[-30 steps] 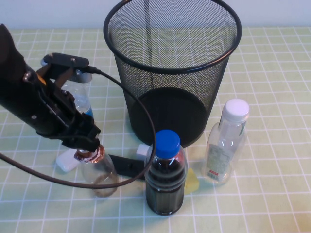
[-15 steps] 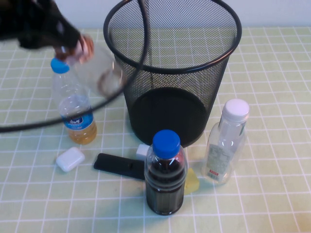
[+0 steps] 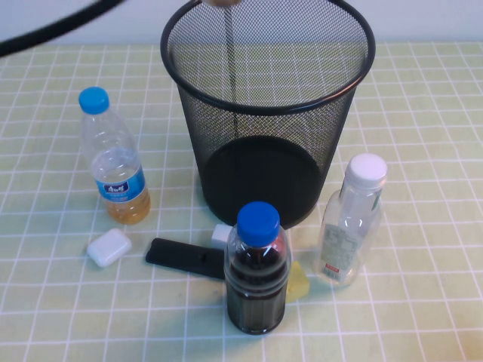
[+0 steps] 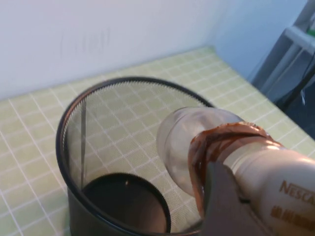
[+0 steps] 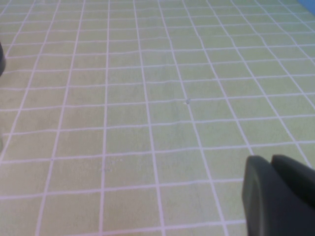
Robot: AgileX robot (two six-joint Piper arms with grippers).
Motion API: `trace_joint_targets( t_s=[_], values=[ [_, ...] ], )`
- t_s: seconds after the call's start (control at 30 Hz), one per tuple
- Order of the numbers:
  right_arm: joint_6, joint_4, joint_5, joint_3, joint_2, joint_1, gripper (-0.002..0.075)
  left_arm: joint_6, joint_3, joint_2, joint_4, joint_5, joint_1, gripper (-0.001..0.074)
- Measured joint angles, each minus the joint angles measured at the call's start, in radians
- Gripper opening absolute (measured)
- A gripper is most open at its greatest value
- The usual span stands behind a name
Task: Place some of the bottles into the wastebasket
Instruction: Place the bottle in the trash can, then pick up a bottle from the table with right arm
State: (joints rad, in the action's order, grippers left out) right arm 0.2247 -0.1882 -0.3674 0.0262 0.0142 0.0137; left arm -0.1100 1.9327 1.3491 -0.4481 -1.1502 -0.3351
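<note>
1. Left claw (image 4: 231,196) pinches the slender clear bottle (image 4: 216,147) at its brown neck band, white cap end toward the camera. The bottle lies tilted, its clear base pointing down toward the open mouth of the wastebasket (image 4: 74,123), above the rim in the left wrist view.
2. High view: only a sliver of the held bottle shows at the top edge over the wastebasket (image 3: 268,113); a black cable (image 3: 53,29) crosses the upper left corner.
3. Right claw (image 5: 275,196) shows only as a dark finger edge over bare green-checked surface (image 5: 123,98); cannot tell whether it is spread or pressed together.
4. Bottle with wide white cap stands upright on the surface, just beside the wastebasket's base on the robot's right.
5. Blue-capped bottle of dark liquid (image 3: 257,268) stands in front of the wastebasket, nearest the robot.
6. Slim blue-capped bottle (image 3: 113,158) with blue label stands upright to the left of the wastebasket, apart from it.
7. White case (image 3: 108,247), black flat object (image 3: 181,256), and yellow item (image 3: 298,280) lie on the surface near the dark-liquid bottle.
</note>
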Motion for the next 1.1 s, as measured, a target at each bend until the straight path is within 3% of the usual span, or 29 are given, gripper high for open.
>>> trace_joint_targets(
  t_s=[0.43,0.63,0.87,1.1],
  values=[
    [0.000,0.000,0.000,0.000,0.000,0.000,-0.0008,-0.039,-0.003,0.355,0.010,-0.033,0.000,0.0287],
    [0.000,0.000,0.000,0.000,0.000,0.000,-0.0008,-0.096,-0.006,0.376,0.016,-0.045,0.000,0.0297],
    [0.000,0.000,0.000,0.000,0.000,0.000,-0.0008,-0.136,-0.006,0.369,0.016,-0.045,0.000,0.0410],
    [0.000,-0.021,0.000,0.000,0.000,0.000,-0.0008,-0.168,0.019,0.284,0.016,-0.037,0.000,0.0396]
  ],
)
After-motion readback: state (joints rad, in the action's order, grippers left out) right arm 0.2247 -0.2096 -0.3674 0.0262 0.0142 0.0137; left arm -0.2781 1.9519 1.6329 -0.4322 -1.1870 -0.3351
